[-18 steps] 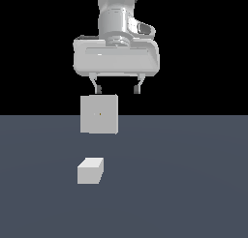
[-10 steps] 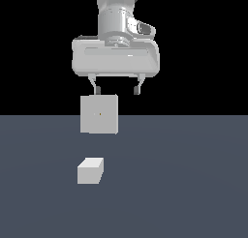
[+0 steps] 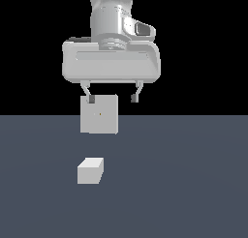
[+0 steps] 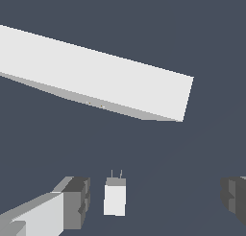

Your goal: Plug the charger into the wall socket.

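The charger [image 3: 90,171] is a small whitish block lying on the dark floor, nearer the camera than the wall socket [image 3: 99,114], a pale square plate standing upright with a tiny dot at its centre. My gripper [image 3: 112,98] hangs open high above the charger, its two dark fingertips [image 3: 90,100] wide apart with nothing between them. In the wrist view the charger [image 4: 115,196] lies far below between the fingers [image 4: 77,195], showing two thin prongs that point toward the socket [image 4: 96,76], which appears as a long pale slab.
The dark grey floor [image 3: 184,184] spreads around both objects. Behind it the background is black.
The hand has sunk slightly between the earlier frames and now. The charger and the socket have stayed where they were.
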Robot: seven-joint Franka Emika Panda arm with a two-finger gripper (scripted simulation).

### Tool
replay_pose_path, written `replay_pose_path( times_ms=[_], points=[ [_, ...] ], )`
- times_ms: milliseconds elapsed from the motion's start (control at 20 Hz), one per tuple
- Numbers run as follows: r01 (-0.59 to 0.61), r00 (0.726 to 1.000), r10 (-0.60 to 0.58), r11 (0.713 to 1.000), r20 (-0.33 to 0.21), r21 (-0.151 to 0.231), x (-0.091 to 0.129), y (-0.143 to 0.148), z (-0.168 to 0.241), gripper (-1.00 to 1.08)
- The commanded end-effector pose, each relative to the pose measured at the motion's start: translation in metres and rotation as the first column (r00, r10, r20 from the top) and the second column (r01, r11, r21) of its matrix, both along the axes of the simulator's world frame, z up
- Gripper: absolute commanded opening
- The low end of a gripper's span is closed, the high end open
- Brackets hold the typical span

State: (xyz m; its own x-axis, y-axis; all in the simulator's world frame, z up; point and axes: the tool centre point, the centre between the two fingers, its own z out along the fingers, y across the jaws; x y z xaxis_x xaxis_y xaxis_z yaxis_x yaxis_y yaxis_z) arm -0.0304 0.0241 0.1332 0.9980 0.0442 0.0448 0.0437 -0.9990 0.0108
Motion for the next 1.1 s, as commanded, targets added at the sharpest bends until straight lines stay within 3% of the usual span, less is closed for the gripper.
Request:
replay_pose_path(
  times_ms=[0,500,1050],
  points=[
    [0.007,1.0,-0.007,1.0,0.01,0.002,-0.011,0.003,-0.009,1.0],
    [0.037,0.998,-0.037,0.999,0.053,0.011,-0.055,0.019,-0.05,1.0],
    [0.051,0.996,-0.052,0.999,0.074,0.015,-0.074,0.027,-0.071,1.0]
  ],
)
